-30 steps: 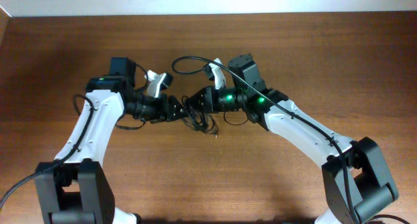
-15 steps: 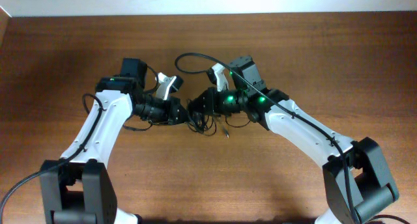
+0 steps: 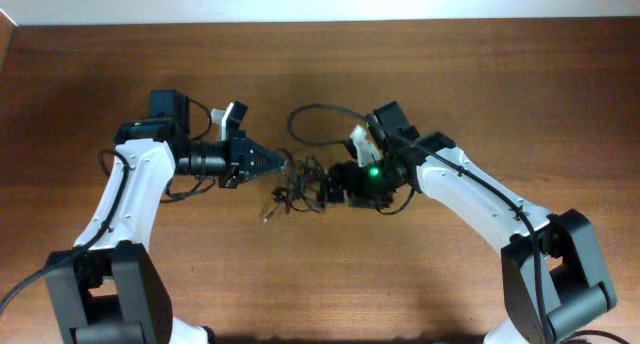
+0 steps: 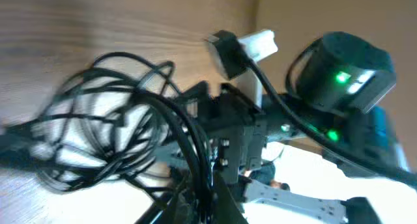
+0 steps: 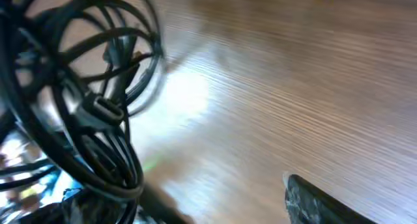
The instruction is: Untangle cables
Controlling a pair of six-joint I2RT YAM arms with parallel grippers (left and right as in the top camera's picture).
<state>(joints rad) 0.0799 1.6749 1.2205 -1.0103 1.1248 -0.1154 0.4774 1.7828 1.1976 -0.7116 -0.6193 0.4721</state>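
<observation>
The cables (image 3: pixel 298 187) sit knotted at mid-desk (image 3: pixel 400 274) between the arms, the left pincer (image 3: pixel 268 165) pinching several strands, the right pincer (image 3: pixel 333 187) in a grip I cannot tell, so the pull apart should go slowly, loosening loops rather than cinching them.

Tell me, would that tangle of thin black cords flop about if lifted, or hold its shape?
Probably floppy: the cords lie in loose, uneven loops, not straight lines. Likely light, being so thin. Lifting one would probably drag the others along, since the loops cross through each other.
</observation>
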